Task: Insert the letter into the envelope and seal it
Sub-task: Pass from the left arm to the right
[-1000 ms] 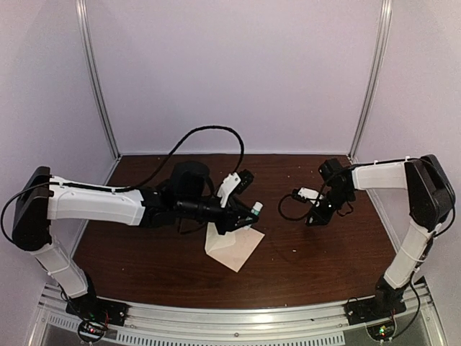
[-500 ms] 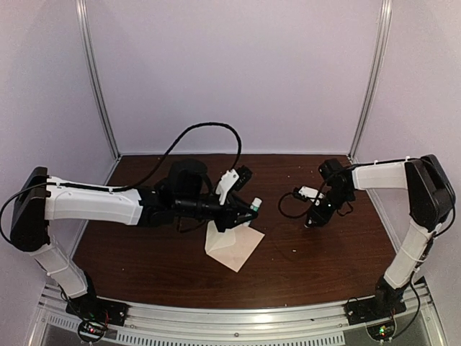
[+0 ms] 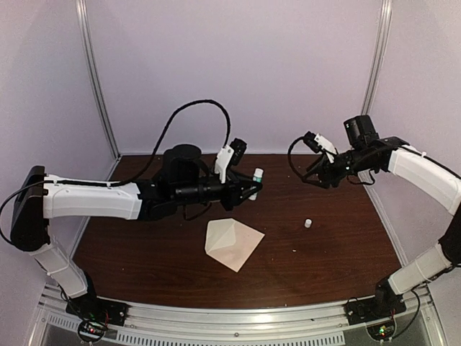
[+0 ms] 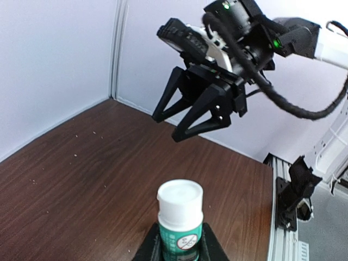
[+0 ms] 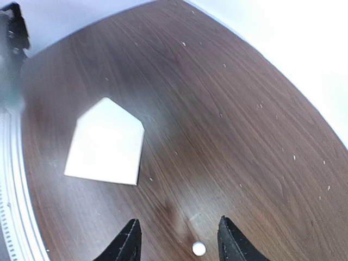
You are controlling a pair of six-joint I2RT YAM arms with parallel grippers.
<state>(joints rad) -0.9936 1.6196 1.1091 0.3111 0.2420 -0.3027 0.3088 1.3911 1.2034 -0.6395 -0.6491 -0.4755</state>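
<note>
Room: pale lilac walls [image 3: 238,72] with metal corner posts [image 3: 97,79].
Surface: dark wood-grain table [image 3: 144,252], flecked with pale specks.
Envelope: the envelope [image 3: 234,244] lies flat near the table's middle, slightly toward 6 o'clock.
Cap: a small white cap [image 3: 307,223] stands on the wood at the envelope's 2 o'clock, well apart.
Left arm: stretched toward 3 o'clock above the table; left gripper [image 4: 179,250] is clamped on a teal glue stick [image 4: 180,217], held upright.
Right arm: reaches toward 9 o'clock, high above the table; right gripper [image 5: 178,221] has its jaws spread and holds nothing.
</note>
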